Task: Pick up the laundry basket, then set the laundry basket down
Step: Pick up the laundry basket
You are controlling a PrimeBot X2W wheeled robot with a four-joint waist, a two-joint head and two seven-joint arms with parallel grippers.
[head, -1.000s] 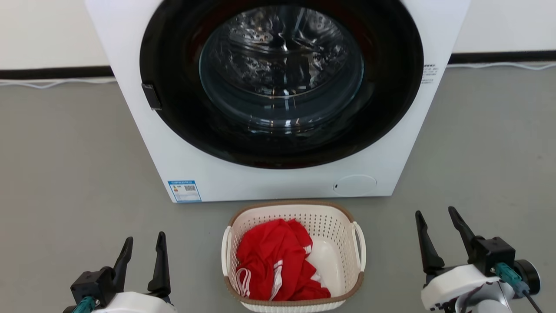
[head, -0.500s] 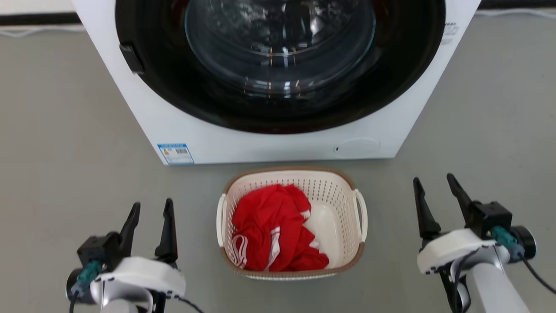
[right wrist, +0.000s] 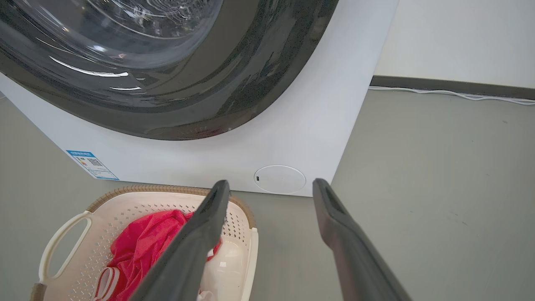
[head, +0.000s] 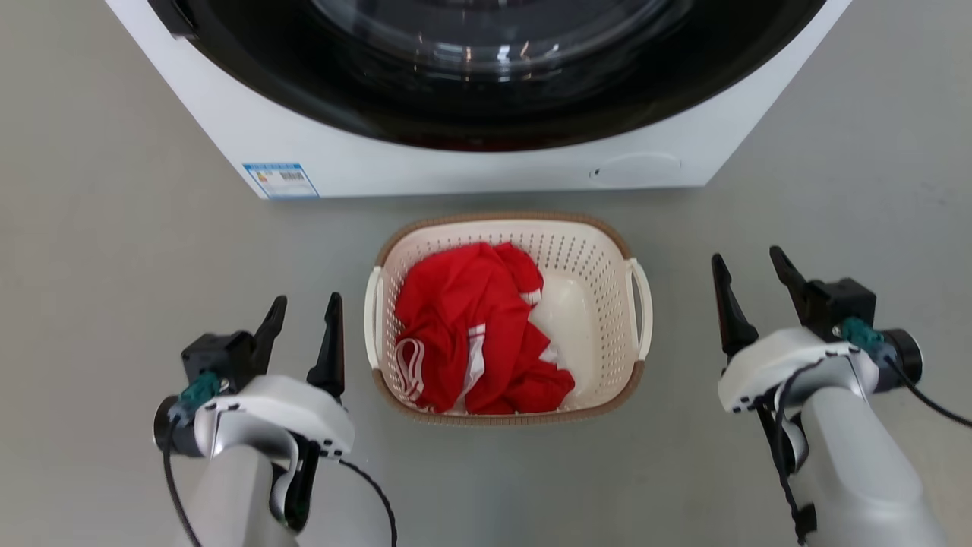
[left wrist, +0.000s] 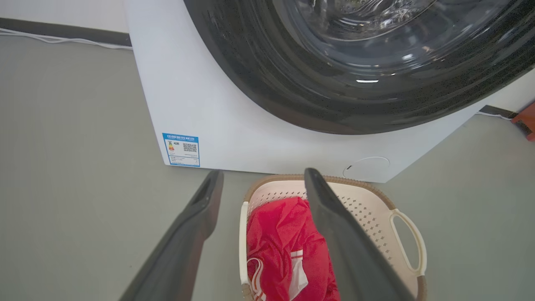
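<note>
In front of the washing machine [head: 456, 171]: laundry basket [head: 505, 219] sits upright on the grey floor [head: 114, 228], just off the machine's base, centred below its dark round door [head: 486, 114]
Basket load: crumpled red garment [head: 463, 319] with white stripes, piled on the side nearer the machine's blue label [head: 279, 178]; bare white basket bottom on the side nearer its round cover [head: 634, 165]
Handles [head: 644, 308]: white loops, one on the label side, one on the cover side, both standing free
Left gripper [head: 307, 300]: out from the machine on the label side, level with the basket's middle; fingers spread, tips aimed at the machine, close beside the label-side handle but apart from it
Right gripper [head: 746, 254]: out from the machine on the cover side, tips slightly nearer the machine than the left's; fingers spread, aimed at the machine, a clear gap to the cover-side handle
Contact: both grippers off the basket, above the floor
</note>
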